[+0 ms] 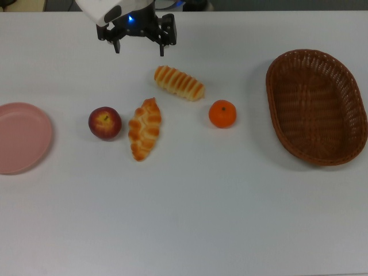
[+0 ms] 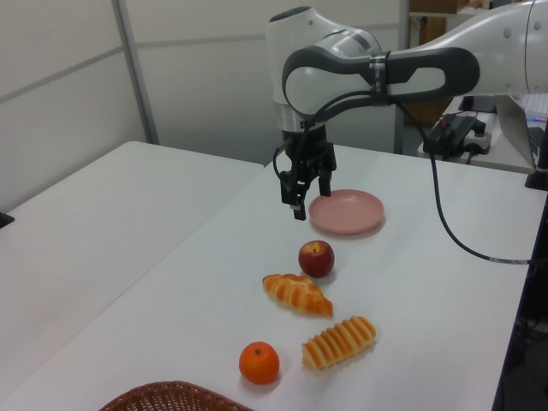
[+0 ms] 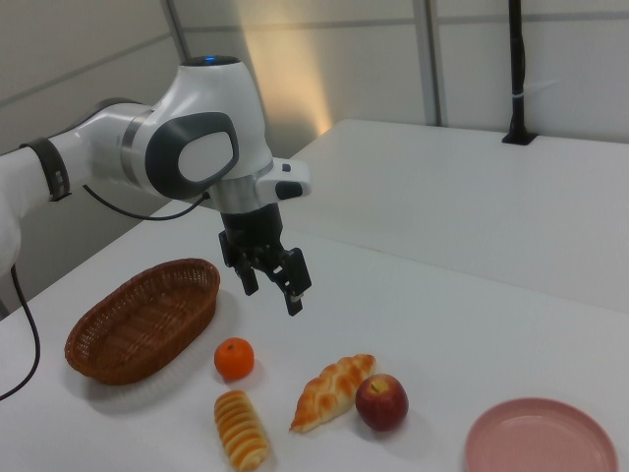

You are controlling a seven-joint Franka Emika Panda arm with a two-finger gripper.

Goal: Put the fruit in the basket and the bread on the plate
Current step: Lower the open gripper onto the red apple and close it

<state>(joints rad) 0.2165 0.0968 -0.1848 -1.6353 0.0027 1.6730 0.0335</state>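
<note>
No item is placed yet: the basket [image 1: 316, 106] and the plate [image 1: 23, 137] are both empty, so the task stands at its first pick.

The claw [image 1: 138, 47] hangs above the worktop [image 1: 201, 218] with its fingers spread wide, holding nothing.

In the top view, the striped roll [image 1: 179, 83] lies at about 5 o'clock from the claw and is the nearest item. The braided roll [image 1: 145, 128] lies at 6 o'clock, with the apple [image 1: 104, 122] just beside it at 9 o'clock. The mandarin [image 1: 222, 113] sits at 3 o'clock from the braided roll, towards the basket.

Judged next move: select one item, centre the claw over it, descend, and close across its narrow width.
</note>
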